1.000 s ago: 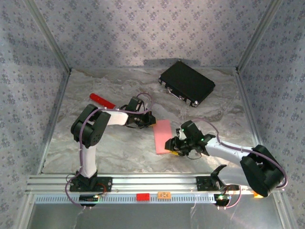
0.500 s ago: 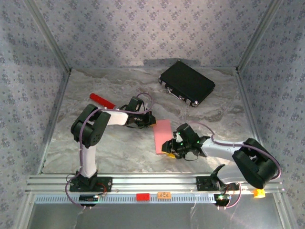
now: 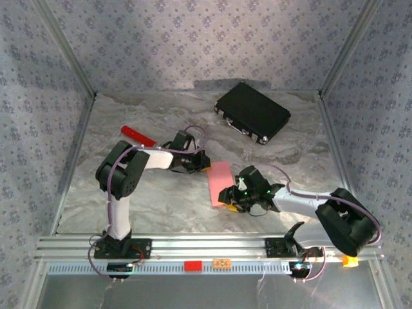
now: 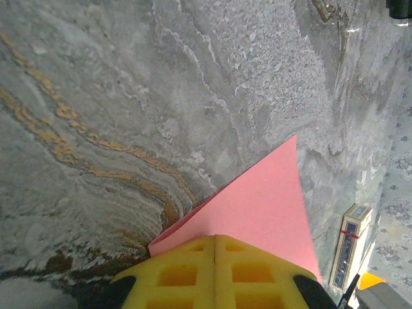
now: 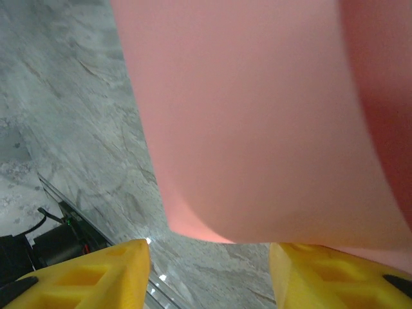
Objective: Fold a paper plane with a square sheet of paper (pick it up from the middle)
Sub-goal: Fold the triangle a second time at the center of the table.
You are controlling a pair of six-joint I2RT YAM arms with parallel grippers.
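Top view: the paper (image 3: 219, 183) lies mid-bench (image 3: 129, 199), with the left fingers (image 3: 206, 166) at its far end and the right fingers (image 3: 230, 206) at its near end.

Left wrist: the fingers (image 4: 187, 273) are pressed together at the paper's (image 4: 257, 206) edge; whether they pinch it I cannot tell.

Right wrist: the fingers (image 5: 90, 273) stand apart, with the paper (image 5: 257, 116) bowed just beyond them.

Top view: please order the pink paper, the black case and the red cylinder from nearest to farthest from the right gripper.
1. The pink paper, mid-table, just in front of the right gripper.
2. The black case, at the back, right of centre.
3. The red cylinder, on the left side.
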